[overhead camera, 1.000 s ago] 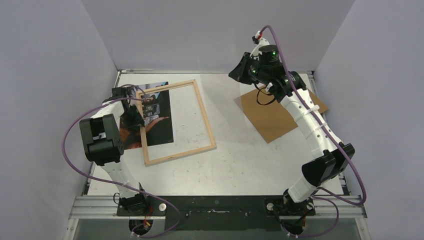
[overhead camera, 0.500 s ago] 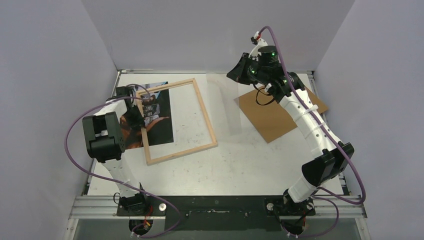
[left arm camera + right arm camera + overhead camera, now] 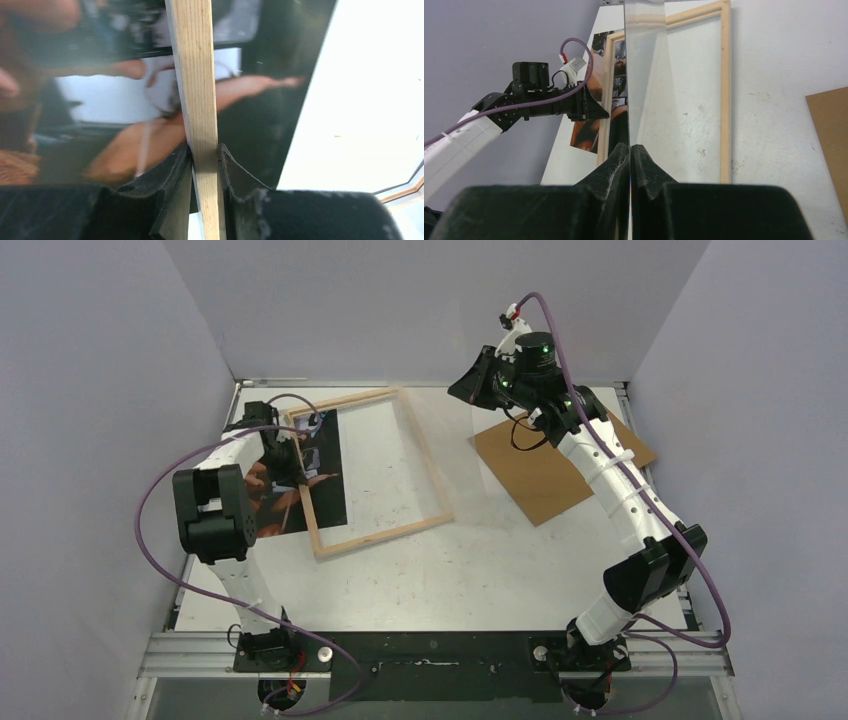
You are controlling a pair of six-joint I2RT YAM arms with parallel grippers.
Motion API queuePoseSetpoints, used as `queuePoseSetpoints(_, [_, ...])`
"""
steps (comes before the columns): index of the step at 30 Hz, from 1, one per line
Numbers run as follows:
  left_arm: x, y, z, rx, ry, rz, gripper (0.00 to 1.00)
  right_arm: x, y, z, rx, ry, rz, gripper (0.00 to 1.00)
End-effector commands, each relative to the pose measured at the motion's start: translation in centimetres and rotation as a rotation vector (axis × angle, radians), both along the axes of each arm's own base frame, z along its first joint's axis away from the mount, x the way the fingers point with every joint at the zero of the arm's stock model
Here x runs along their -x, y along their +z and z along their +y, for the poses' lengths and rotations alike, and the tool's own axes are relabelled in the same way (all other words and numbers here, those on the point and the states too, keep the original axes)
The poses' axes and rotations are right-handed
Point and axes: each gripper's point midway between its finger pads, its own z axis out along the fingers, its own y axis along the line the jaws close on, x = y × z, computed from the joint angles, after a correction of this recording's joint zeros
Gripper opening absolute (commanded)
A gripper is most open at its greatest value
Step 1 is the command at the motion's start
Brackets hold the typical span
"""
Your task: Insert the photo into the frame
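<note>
The frame (image 3: 381, 533) lies wood side up at the left of the table, overlapping the photo (image 3: 325, 480), which lies picture side up under its left rail. My left gripper (image 3: 291, 454) is shut on that left rail (image 3: 197, 75), with one jaw on each side of it (image 3: 203, 150). The dark and orange photo (image 3: 100, 100) fills the view beneath. My right gripper (image 3: 478, 381) is shut (image 3: 630, 147) on the edge of a clear sheet (image 3: 649, 100) and holds it on edge in the air above the frame's right half (image 3: 724, 90).
A brown backing board (image 3: 555, 465) lies flat at the back right, under the right arm; its corner shows in the right wrist view (image 3: 831, 130). The left arm (image 3: 549, 100) reaches across the photo. Enclosure walls stand close on the left, back and right.
My left gripper has slid and turned the frame to the right, further off the photo. My right gripper has shifted slightly left with the clear sheet.
</note>
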Motion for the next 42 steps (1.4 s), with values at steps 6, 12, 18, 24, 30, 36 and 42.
queuePoseSetpoints(6, [-2.4, 4.2, -7.1, 0.17, -0.226, -0.169, 0.0, 1.2, 3.4, 2.1, -0.224, 0.082, -0.016, 0.0])
queuePoseSetpoints(12, [-2.5, 2.8, -8.6, 0.2, -0.208, -0.122, 0.0, 1.0, 2.4, 3.1, -0.357, 0.065, 0.071, 0.0])
queuePoseSetpoints(18, [-1.9, 1.6, -8.5, 0.198, -0.187, -0.077, 0.0, 0.4, 1.3, 3.5, -0.414, 0.033, 0.139, 0.0])
queuePoseSetpoints(24, [-2.3, 1.1, -8.1, 0.175, -0.193, -0.067, 0.0, -0.2, -0.9, 3.6, -0.397, 0.0, 0.201, 0.0])
queuePoseSetpoints(30, [-2.5, 2.0, -7.8, 0.157, -0.197, -0.062, 0.16, -0.2, -1.3, 3.9, -0.419, -0.004, 0.245, 0.0])
queuePoseSetpoints(36, [-2.6, 5.3, -7.4, 0.155, -0.182, -0.141, 0.41, -0.3, -2.5, 4.2, -0.416, -0.039, 0.357, 0.0])
queuePoseSetpoints(42, [-3.2, 9.2, -4.9, 0.143, -0.041, -0.269, 0.43, -0.3, -1.4, 5.6, -0.461, -0.001, 0.375, 0.0])
